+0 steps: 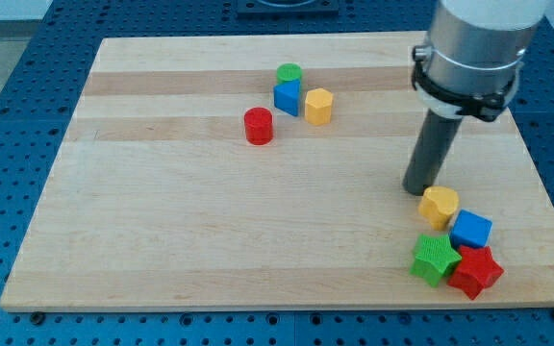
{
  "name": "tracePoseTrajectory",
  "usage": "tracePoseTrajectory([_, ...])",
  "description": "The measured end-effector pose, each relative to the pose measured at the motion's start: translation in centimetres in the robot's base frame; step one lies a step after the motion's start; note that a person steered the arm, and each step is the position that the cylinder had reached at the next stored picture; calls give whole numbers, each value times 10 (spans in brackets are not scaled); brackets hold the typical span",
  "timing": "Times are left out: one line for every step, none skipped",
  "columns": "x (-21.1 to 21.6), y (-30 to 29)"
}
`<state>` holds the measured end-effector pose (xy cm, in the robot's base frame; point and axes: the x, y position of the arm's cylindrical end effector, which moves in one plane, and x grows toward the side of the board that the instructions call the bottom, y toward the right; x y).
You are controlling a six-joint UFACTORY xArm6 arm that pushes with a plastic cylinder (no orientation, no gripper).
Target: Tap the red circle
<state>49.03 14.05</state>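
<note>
On the wooden board, our rod ends in my tip, which has no jaws and sits just beside the yellow block at the view's lower right. The red circle stands well apart, toward the view's upper middle, near 3 blocks: blue, yellow hexagon, green circle.

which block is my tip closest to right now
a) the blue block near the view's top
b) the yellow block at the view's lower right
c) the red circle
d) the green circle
b: my tip stands just to the upper left of the yellow block in the lower-right cluster, while the red circle sits far off toward the view's left.
</note>
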Motion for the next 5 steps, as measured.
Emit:
tracePoseTrajectory([13,-2])
tracePoseTrajectory([25,16])
tracePoseTrajectory([26,34])
tracePoseTrajectory([22,24])
tracePoseTrajectory([-7,-25])
